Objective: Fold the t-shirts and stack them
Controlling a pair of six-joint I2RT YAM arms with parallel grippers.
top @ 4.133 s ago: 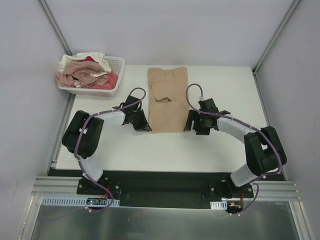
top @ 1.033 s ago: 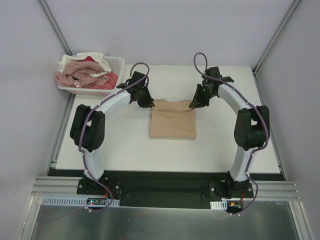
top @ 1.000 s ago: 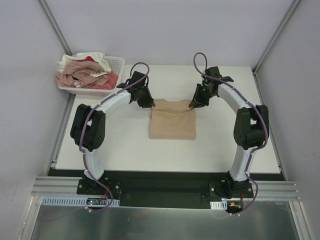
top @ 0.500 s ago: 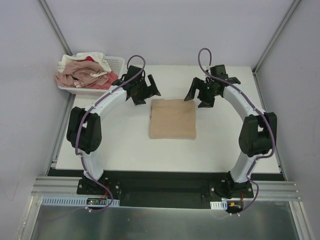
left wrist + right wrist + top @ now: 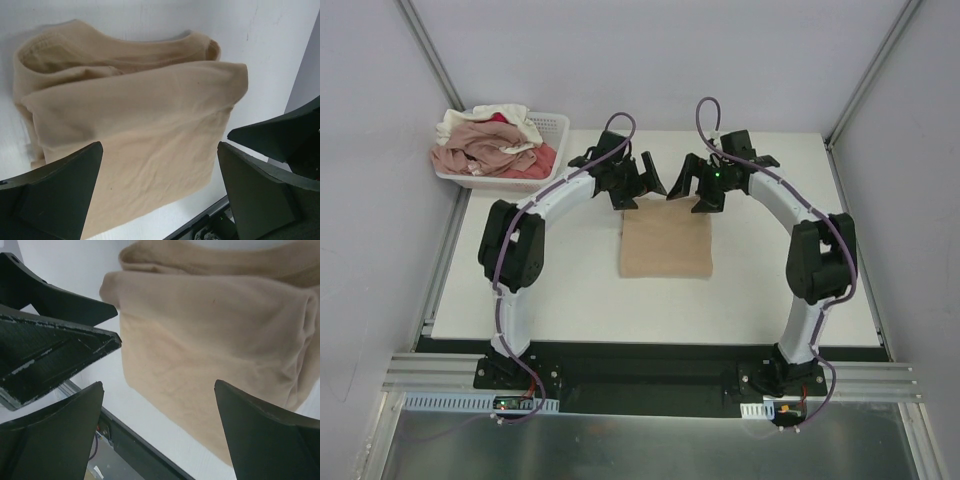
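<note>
Jaws on both arms stand spread wide and hold nothing. The left jaws and right jaws face each other at the 12 o'clock edge of the tan shirt [image 5: 665,245], just above it. The left arm [image 5: 560,195] and right arm [image 5: 785,200] arch inward from either side.

The tan shirt lies folded flat at the centre of the white tabletop [image 5: 570,290]. It is a nearly square packet with no clear long axis, its edges roughly in line with the tabletop's edges. The cloth is soft, matte and lightly creased. In the left wrist view the top layer is doubled over, with a ribbed neckband [image 5: 125,47] showing beyond it.

At 10 o'clock a white plastic lattice basket [image 5: 558,124] holds a loose heap: pink shirt [image 5: 470,150], cream shirt [image 5: 485,120] and red shirt [image 5: 546,158].
</note>
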